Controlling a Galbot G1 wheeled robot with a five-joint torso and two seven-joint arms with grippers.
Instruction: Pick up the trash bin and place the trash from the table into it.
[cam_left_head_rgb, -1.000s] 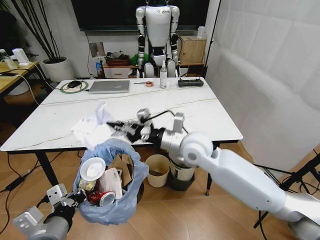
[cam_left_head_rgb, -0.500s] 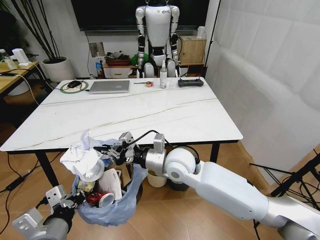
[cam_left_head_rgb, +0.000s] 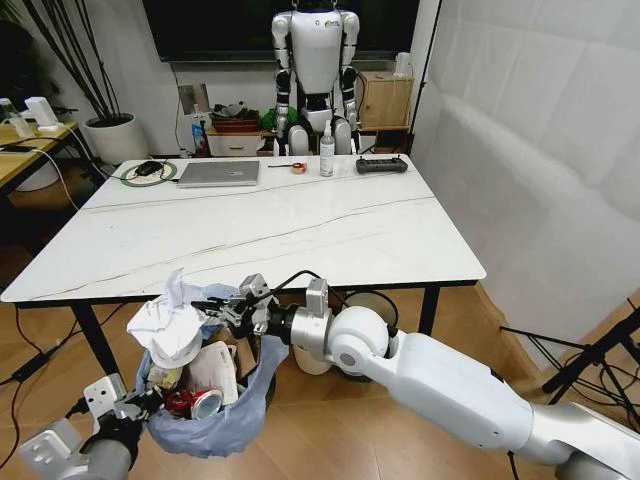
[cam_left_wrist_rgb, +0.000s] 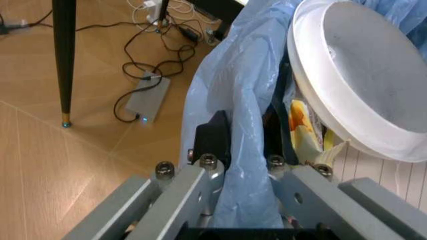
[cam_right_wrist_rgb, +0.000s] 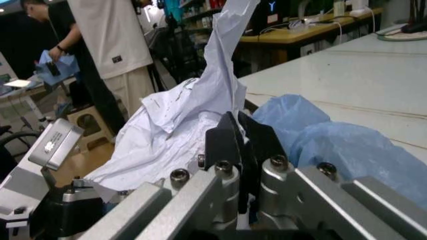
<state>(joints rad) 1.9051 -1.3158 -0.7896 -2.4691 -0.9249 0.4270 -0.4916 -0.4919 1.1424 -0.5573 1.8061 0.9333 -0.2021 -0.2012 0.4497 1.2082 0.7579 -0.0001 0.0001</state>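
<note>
Below the desk's (cam_left_head_rgb: 300, 215) front edge, the left gripper (cam_left_head_rgb: 118, 412) is clamped on the trash bin's (cam_left_head_rgb: 215, 425) blue bag rim, holding it up. Stretched across from the right, the right gripper (cam_left_head_rgb: 215, 305) pinches crumpled white tissue (cam_left_head_rgb: 165, 322) above the bin's opening.

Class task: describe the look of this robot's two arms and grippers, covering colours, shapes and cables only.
The right arm has glossy white rounded shells with a ball-like joint, a silver wrist and a looping black cable. The right gripper is black, on grey metal bars with hex bolts. The left arm is silver-grey, with a black collar and silver-grey brackets; the left gripper has matching grey bolted bars and black jaws.
</note>
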